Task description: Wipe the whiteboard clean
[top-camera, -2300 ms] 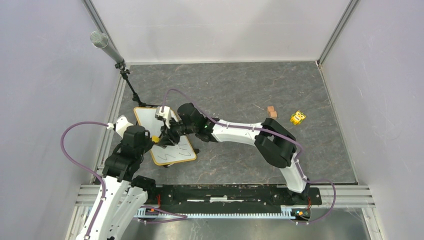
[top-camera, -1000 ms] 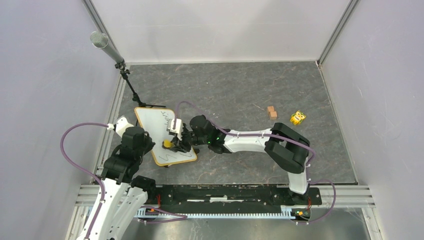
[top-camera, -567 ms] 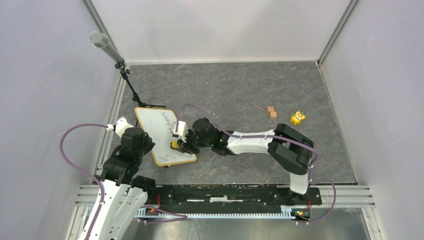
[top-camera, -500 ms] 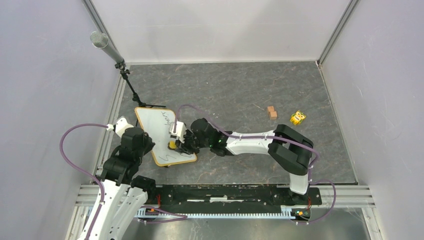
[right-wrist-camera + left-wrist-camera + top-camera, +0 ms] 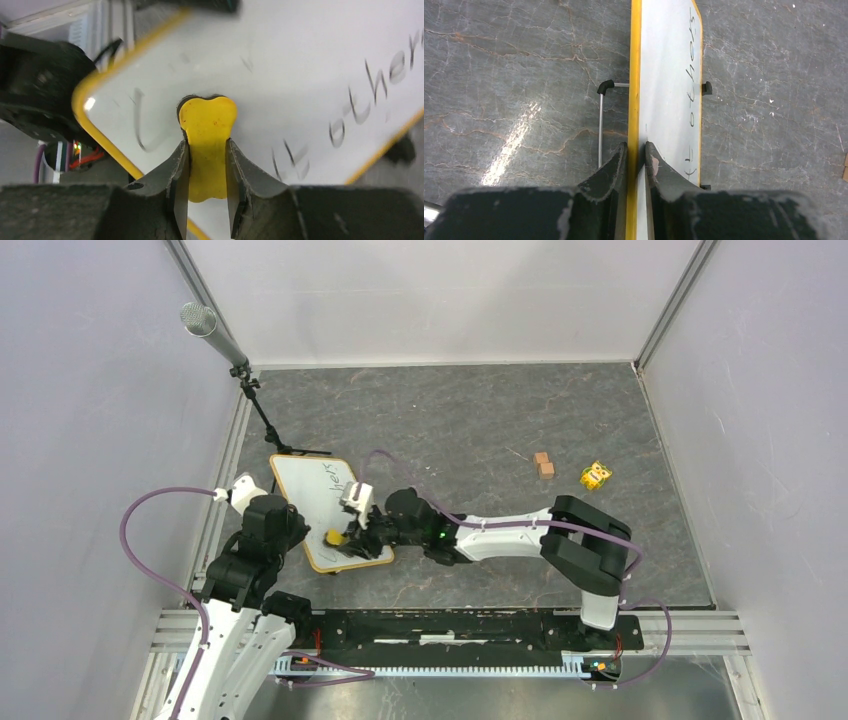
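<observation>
Across the grey marbled table (image 5: 480, 410), the right arm (image 5: 500, 532) stretches long and low, its wrist just off the right edge of the whiteboard (image 5: 305, 485). The left arm (image 5: 215, 640) rises at the whiteboard's near-left side.

The whiteboard itself sits at the left of the table, white face up toward the top camera, with a yellow frame and rounded corners. The left wrist view catches it edge-on, with a thin wire leg and small black feet beside it. How far it tilts I cannot tell. Black handwriting runs along its right side: "others" toward the far end, something like "it" nearer, and one loose curved stroke by the near-left corner.

A microphone (image 5: 199, 318) on a thin black stand slants up from just beyond the whiteboard's far edge.

Now the grippers. The left gripper (image 5: 636, 150) is clamped on the whiteboard's left edge, one finger on either side of the yellow frame. The right gripper (image 5: 207, 142) is pinched tight on a yellow eraser (image 5: 207, 120). The eraser's tip sits against the white face in the whiteboard's near half, between the curved stroke and the "it".

Well to the right of the whiteboard lie two small wooden blocks (image 5: 544, 464), touching each other. A little farther right sits a small yellow toy (image 5: 595, 475).
</observation>
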`<state>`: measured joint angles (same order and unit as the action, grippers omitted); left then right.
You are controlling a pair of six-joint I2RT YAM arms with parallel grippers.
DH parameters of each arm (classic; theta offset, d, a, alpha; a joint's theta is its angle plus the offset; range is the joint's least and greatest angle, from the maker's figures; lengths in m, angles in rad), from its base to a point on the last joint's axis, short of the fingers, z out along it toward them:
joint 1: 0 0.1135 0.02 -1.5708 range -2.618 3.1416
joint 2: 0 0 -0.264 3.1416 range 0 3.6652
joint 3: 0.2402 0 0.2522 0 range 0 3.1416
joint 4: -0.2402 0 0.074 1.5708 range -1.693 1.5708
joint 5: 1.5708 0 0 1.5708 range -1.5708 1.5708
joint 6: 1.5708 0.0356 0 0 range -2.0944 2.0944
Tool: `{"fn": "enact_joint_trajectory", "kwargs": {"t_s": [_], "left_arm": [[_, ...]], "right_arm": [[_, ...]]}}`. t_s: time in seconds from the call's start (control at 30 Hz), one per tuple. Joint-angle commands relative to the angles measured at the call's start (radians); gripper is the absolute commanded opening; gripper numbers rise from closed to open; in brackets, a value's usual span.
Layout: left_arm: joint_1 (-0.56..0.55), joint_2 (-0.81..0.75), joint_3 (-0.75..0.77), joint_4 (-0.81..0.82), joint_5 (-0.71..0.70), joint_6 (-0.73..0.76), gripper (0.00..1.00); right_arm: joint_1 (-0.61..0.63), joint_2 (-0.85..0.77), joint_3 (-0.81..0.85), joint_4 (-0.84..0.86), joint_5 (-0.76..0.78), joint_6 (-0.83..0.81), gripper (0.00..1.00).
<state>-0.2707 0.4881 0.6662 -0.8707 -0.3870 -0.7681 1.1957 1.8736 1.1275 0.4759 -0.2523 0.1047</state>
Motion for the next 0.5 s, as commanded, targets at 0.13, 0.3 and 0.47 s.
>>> {"fn": "enact_joint_trajectory", "kwargs": {"t_s": [0.13,0.3,0.47], "left_arm": [[-0.024,0.001,0.000,0.036,0.122,-0.046,0.02],[-0.024,0.004,0.001,0.028,0.116,-0.054,0.02],[-0.024,0.001,0.003,0.026,0.112,-0.058,0.02]], "right_arm": [[-0.032,-0.038,-0.288,0.056,0.113,0.352,0.12],[0.023,-0.033,-0.206,0.072,0.127,0.323,0.12],[0.108,-0.050,-0.110,0.072,0.148,0.263,0.12]]}}
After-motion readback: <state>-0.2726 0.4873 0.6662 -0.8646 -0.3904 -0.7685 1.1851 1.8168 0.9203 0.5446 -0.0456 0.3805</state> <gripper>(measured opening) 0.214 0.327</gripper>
